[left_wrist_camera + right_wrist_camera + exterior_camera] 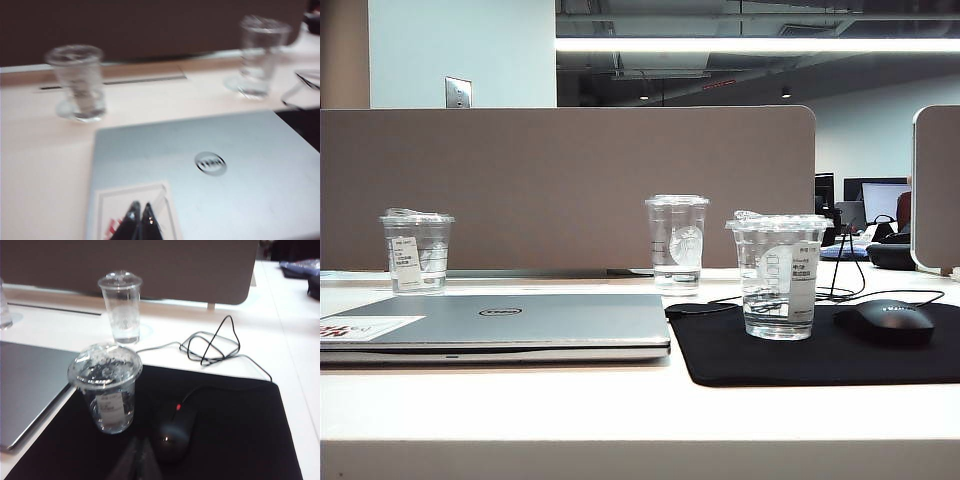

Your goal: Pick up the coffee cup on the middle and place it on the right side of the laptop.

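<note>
Nearest lay the laptop [500, 322], lid shut; just right of it the coffee cup [778, 276] already stood upright on the black mat [790, 362], beside the mouse [885, 320]. Left gripper [138, 218] hung pinched shut and empty over the laptop; right gripper [136, 456] looked shut, empty, near the cup, so backing off cleanly without nudging it seemed wise

The coffee cup [778, 276], short, wide and clear with a domed clear lid and a broad white label, stands upright just right of the laptop [510, 322]. The laptop is slim, silver-grey, shut flat, with a round Dell logo and a white red-printed sticker.
</note>
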Controlling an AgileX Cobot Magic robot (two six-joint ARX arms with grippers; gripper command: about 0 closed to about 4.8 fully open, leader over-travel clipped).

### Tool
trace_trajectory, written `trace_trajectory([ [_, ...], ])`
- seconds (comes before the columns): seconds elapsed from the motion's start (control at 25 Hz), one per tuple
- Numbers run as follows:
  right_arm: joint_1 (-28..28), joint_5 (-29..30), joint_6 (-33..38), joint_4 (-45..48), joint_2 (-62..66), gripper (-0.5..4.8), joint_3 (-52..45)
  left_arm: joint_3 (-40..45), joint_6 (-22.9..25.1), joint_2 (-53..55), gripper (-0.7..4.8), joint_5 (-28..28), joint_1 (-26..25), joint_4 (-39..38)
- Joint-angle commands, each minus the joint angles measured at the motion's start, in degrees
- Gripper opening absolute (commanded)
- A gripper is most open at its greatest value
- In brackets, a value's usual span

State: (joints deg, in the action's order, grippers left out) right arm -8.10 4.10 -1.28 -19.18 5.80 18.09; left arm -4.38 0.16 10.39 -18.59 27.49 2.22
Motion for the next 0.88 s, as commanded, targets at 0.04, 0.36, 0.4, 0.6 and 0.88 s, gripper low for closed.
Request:
trace_trajectory([
  [0.04,0.0,-0.4,0.2,7.9,0.1,-0.05,-3.5,2.7,-0.3,0.1,-0.05,0.6,-5.4,8.9],
  [0.36,0.0,-2.9,0.2,18.9,0.0,-0.05,-14.4,4.0,-0.2,0.1,-0.05,1.9,-10.7,7.3],
  [0.4,0.0,-2.9,0.2,20.0,0.1,-0.05,-15.6,4.0,-0.2,0.1,-0.05,1.4,-10.7,7.3],
  [0.6,0.0,-4.3,0.2,20.5,0.1,-0.05,-18.0,4.0,-1.7,0.1,-0.05,-2.2,-10.8,7.3],
  [0.88,0.0,-4.3,0.2,20.2,0.0,-0.05,-18.0,4.0,-1.7,0.1,-0.05,-4.6,-10.7,7.3],
])
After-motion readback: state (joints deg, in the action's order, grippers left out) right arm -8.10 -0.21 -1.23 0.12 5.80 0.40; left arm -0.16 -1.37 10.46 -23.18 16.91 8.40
